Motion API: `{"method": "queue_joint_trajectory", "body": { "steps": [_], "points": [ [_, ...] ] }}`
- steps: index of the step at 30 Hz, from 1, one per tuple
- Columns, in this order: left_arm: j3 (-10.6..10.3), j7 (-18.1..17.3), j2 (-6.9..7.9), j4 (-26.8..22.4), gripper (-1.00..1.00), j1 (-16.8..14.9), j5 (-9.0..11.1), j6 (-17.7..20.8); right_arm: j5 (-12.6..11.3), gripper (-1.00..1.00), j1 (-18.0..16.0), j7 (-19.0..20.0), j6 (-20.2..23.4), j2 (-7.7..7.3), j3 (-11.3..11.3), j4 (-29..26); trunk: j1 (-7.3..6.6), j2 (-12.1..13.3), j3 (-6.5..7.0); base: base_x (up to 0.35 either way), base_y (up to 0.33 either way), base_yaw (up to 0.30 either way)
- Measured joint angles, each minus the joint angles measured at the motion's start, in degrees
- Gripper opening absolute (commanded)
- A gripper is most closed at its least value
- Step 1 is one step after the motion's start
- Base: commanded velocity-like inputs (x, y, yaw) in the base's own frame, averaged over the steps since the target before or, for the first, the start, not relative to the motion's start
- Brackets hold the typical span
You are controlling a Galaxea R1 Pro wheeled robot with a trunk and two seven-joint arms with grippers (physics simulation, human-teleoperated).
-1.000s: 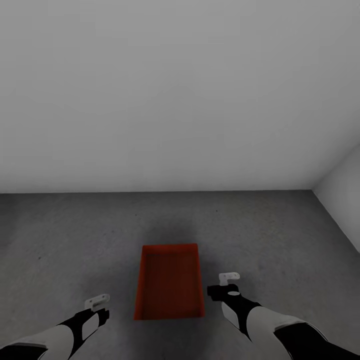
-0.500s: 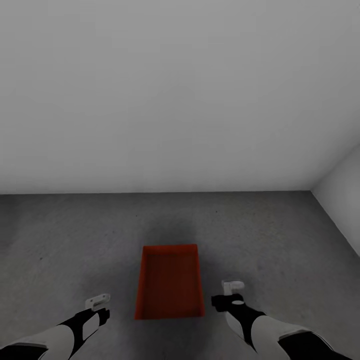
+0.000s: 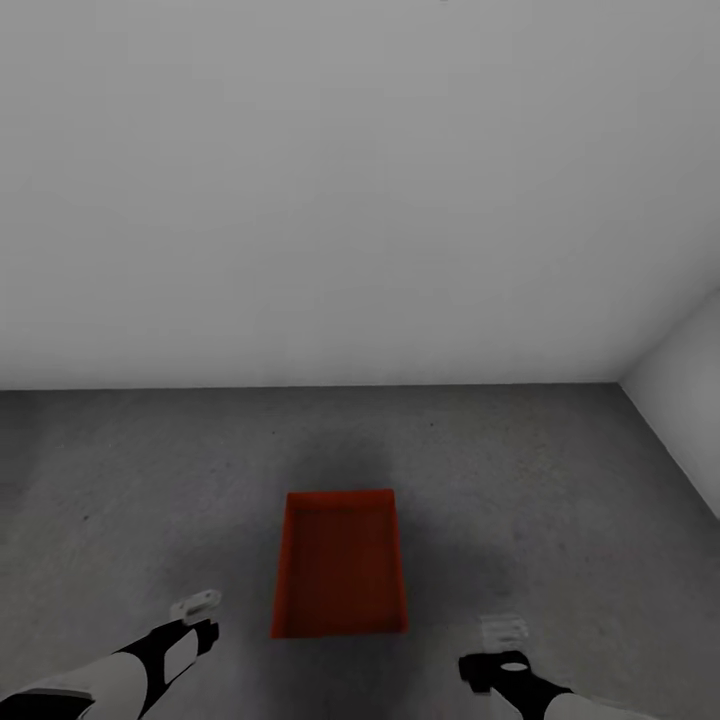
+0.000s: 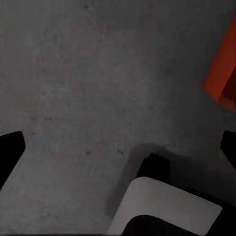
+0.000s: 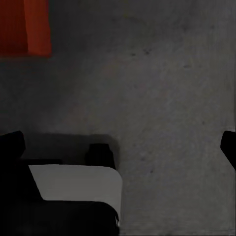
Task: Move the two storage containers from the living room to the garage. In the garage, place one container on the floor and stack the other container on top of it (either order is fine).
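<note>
From the head view, an orange-red open-top storage container [image 3: 340, 562] sits on the dark grey floor [image 3: 150, 480], plain walls, nothing inside, a white wall [image 3: 350, 180] well behind it. The left gripper [image 3: 195, 606] hovers near its left side; the right gripper [image 3: 503, 632] is blurred, further off. At the left wrist, the container's corner [image 4: 223, 69] shows beside bare concrete, jaws spread wide. At the right wrist, another container corner [image 5: 25, 27], jaws likewise parted, grasping nothing.
</note>
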Motion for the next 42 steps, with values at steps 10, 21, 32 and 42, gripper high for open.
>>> {"method": "queue_joint_trajectory", "body": {
  "steps": [10, 21, 32, 42],
  "points": [
    [0.02, 0.00, 0.05, 0.00, 1.00, 6.85, -0.07, -0.30, -0.31, 1.00, 11.52, -0.31, -0.08, -0.80, 0.01, 0.00, -2.20, 4.01, 1.79, 0.000, 0.000, 0.000],
    [0.00, 0.00, -0.22, 0.00, 1.00, 13.82, -0.21, -3.63, -0.44, 1.00, 18.15, -0.14, -0.78, -0.01, -0.04, -0.01, -3.74, 6.84, 3.30, 0.000, 0.000, 0.000],
    [-0.01, 0.05, -0.85, 0.01, 1.00, 14.87, -0.15, -5.83, -0.52, 1.00, 19.56, -0.11, -1.08, 0.08, -0.05, -0.01, -3.74, 6.83, 4.27, 0.000, 0.000, 0.000],
    [0.00, 0.02, -1.16, 0.05, 1.00, 16.65, -0.21, -5.90, -0.03, 1.00, 21.76, -0.04, -1.09, 0.14, -0.05, -0.01, -3.74, 6.83, 5.18, 0.000, 0.000, 0.000]
  ]
}}
